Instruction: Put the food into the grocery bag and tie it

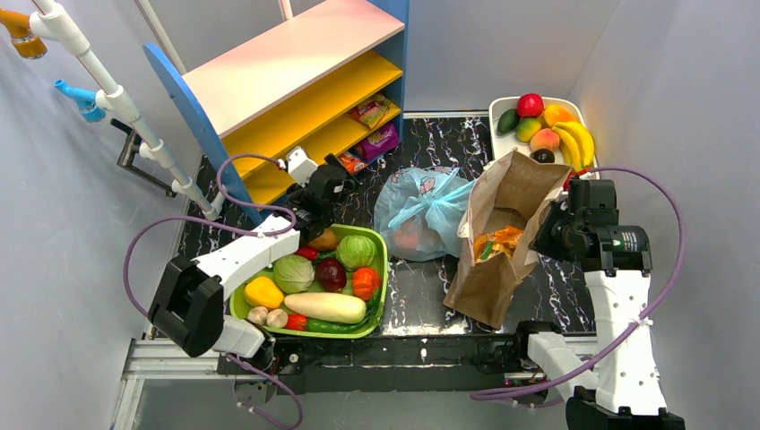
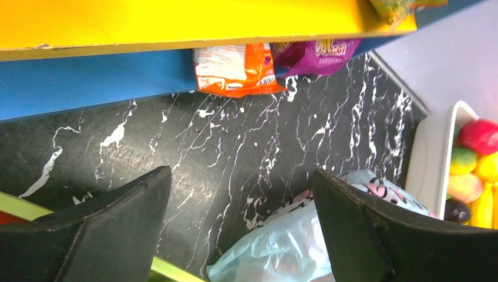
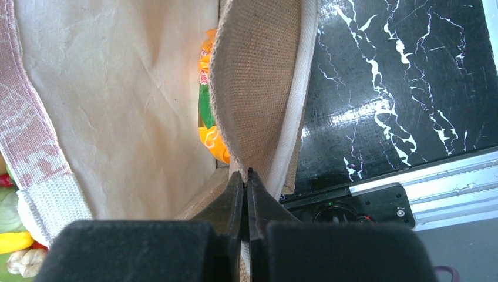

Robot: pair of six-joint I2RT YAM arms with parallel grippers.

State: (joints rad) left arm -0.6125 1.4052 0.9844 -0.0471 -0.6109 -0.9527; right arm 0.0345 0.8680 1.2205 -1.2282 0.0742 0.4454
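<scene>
Your light-blue grocery bag (image 1: 421,213) sits mid-desk (image 1: 421,288), with a round orange fruit (image 1: 408,236) showing through the plastic. Just beside it, your right fingers (image 3: 232,202) are pinched tight on the rim of the brown paper bag (image 1: 502,237). Your left fingers (image 2: 117,229) are spread wide and empty, above the desk between the green basket (image 1: 384,269) and the shelf (image 1: 287,54).

crinkly translucent plastic grocery bag (image 1: 419,213), matt creased paper bag (image 1: 488,285), glossy marbled table (image 1: 419,294)

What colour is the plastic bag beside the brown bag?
Translucent light blue plastic bag with small printed drawings; best in the top view.
</scene>
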